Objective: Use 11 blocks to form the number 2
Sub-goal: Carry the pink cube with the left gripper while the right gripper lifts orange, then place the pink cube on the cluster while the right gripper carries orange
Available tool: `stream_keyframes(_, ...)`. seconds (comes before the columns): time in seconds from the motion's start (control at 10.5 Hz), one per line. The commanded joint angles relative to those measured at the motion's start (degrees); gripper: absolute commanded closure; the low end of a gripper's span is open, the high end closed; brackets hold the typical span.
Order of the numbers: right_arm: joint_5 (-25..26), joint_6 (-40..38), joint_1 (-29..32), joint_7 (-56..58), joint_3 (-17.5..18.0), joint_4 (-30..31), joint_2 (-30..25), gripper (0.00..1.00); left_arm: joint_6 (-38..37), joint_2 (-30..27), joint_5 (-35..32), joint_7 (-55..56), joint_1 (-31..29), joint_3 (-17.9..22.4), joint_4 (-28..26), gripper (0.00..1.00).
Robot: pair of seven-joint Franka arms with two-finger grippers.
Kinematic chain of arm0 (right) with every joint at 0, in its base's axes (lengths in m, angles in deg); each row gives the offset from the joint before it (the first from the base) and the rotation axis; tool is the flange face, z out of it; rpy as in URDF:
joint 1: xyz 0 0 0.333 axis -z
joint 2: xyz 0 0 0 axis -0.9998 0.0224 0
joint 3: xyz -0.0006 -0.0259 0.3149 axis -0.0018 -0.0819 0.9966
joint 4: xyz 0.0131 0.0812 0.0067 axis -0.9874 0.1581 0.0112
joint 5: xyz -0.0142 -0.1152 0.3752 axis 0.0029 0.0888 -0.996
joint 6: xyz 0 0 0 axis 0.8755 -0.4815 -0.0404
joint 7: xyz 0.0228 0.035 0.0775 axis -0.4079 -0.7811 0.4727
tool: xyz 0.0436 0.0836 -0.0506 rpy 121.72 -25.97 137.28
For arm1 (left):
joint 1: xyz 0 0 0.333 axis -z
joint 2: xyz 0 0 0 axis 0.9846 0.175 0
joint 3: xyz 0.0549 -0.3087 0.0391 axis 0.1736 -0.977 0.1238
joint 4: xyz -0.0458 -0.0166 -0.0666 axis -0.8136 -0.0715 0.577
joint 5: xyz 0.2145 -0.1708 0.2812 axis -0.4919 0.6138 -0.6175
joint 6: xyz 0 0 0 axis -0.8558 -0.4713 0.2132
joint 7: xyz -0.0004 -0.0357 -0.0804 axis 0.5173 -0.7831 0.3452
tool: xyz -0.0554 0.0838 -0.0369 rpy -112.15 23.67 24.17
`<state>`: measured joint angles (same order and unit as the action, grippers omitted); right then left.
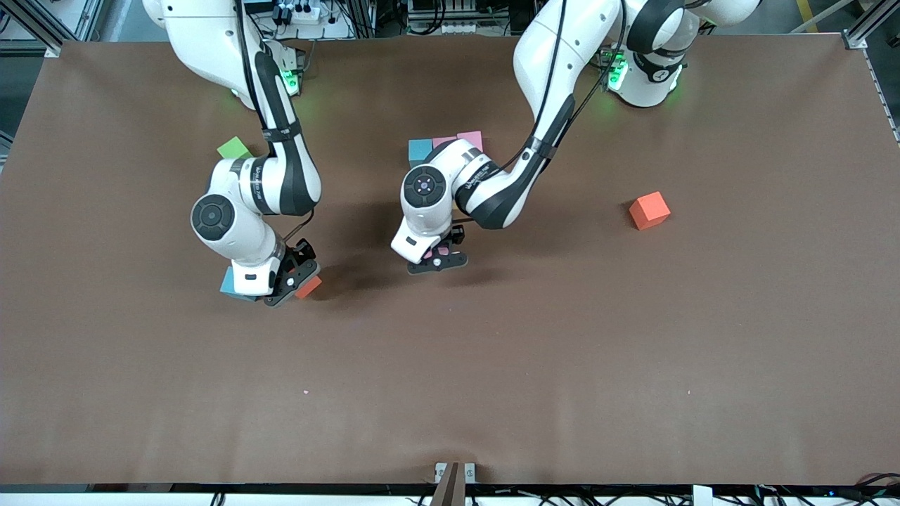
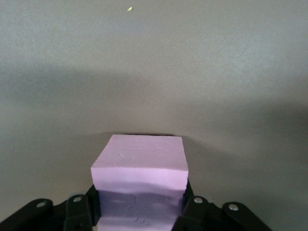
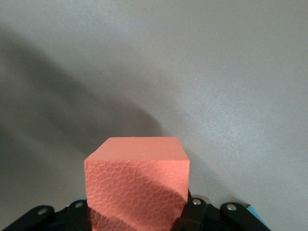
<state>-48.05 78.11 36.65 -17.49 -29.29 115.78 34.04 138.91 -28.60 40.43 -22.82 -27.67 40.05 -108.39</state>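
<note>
My left gripper (image 1: 437, 258) hangs over the table's middle, shut on a pink block (image 1: 443, 250). In the left wrist view the pink block (image 2: 139, 166) fills the gap between the black fingers (image 2: 79, 211). My right gripper (image 1: 294, 281) is low toward the right arm's end, shut on a red block (image 1: 309, 287), which looks coral (image 3: 137, 183) in the right wrist view. A blue block (image 1: 420, 150) and two pink blocks (image 1: 470, 139) stand edge to edge in a row. The left arm hides whatever lies nearer the camera, so no number 2 shows.
Another blue block (image 1: 228, 284) sits on the table right beside the right gripper, and its corner (image 3: 257, 219) shows in the right wrist view. A lone orange-red block (image 1: 648, 210) lies toward the left arm's end. A green cube (image 1: 234, 148) sits near the right arm's base.
</note>
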Motion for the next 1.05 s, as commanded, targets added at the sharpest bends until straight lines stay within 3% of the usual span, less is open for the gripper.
stream_keyframes(0.0, -1.3, -0.8, 0.2, 0.9, 0.1, 0.3, -1.4, 0.83, -0.5, 1.2, 1.4, -0.3, 1.1, 1.2, 1.9, 1.00)
stream_keyframes(0.95, -1.3, -0.8, 0.3, 0.9, 0.1, 0.1, -1.2, 0.83, 0.5, 2.3, 1.3, -0.8, 1.9, 0.9, 0.9, 1.00)
